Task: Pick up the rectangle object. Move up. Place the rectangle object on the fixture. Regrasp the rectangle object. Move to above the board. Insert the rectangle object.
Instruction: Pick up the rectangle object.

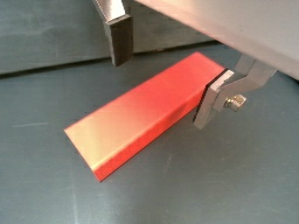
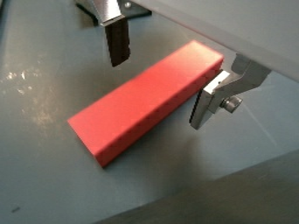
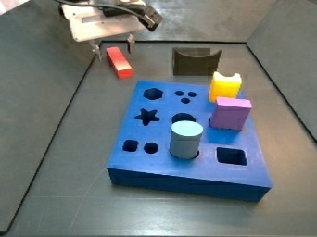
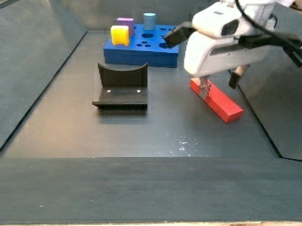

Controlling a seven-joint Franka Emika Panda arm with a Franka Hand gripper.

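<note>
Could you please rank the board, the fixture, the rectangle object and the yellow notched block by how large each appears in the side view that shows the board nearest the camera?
1. board
2. fixture
3-4. yellow notched block and rectangle object, below the end effector: too alike to rank.

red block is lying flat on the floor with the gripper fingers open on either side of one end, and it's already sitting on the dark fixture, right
Not quite. The red block does lie flat on the floor, with the gripper open around one end in both wrist views. But it is not on the fixture: in a side view the fixture stands apart from the block, with bare floor between them.
</note>
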